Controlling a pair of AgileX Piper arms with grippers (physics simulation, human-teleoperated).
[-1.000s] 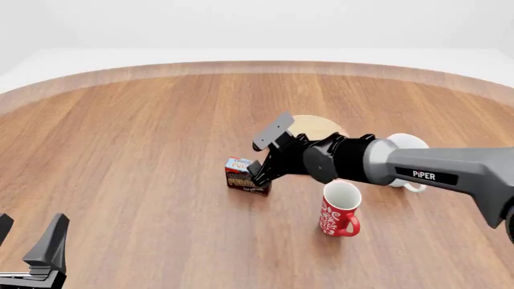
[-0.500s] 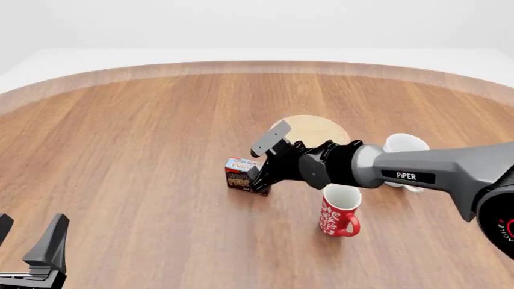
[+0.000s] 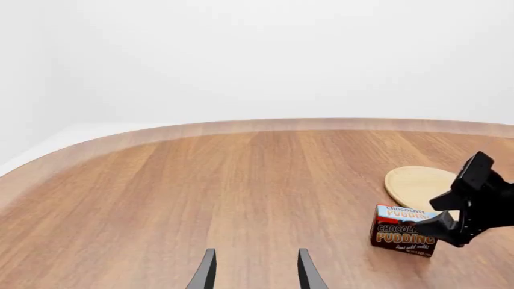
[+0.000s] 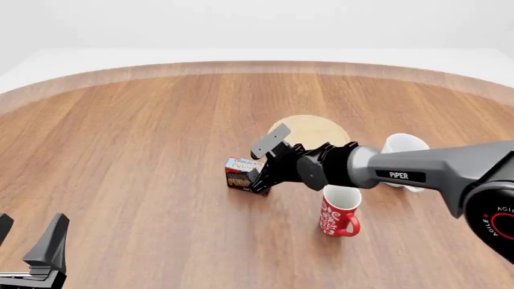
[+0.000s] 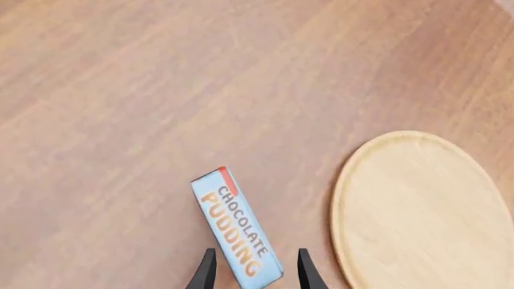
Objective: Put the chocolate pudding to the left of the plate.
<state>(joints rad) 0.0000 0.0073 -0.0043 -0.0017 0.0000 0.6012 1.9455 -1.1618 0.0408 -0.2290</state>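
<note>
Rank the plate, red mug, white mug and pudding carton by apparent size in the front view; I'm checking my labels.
1. plate, widest, partly behind the arm
2. red mug
3. chocolate pudding
The white mug is partly hidden by the arm, so unranked.

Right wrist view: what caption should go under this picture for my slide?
Open right claw straddling the small blue-topped chocolate pudding carton, beside the round light-tan wooden plate.

Chocolate pudding [image 4: 239, 174] upright on table, left of plate [image 4: 309, 130].
</note>
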